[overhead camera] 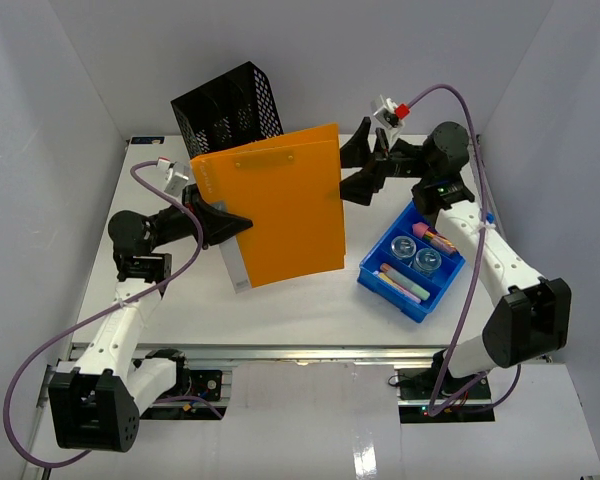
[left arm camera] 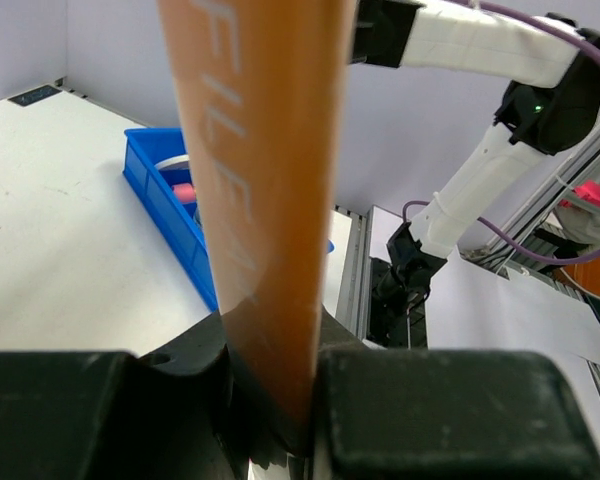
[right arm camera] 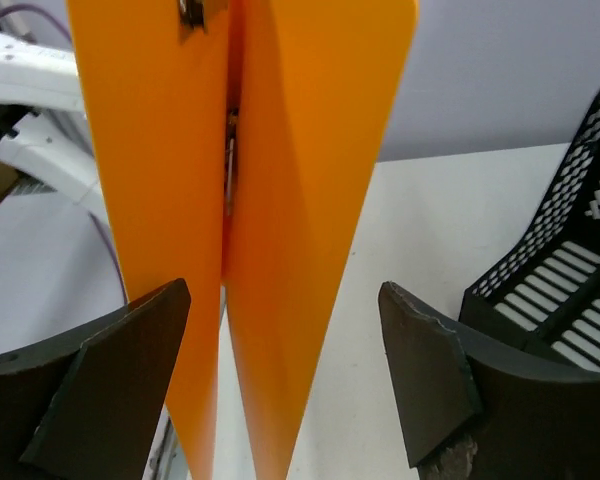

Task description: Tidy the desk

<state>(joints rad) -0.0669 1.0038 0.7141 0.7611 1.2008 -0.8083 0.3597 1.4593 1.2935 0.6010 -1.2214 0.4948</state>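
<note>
Firmly in left end effector, flat orange plastic folder; right end effector agape astride it

From above and behind the arm bases, you are looking down on the whole tabletop. Your left wrist camera is sitting tight against the orange folder, facing three o'clock; the right one is facing nine o'clock, and both are sharing that folder up close.
</note>
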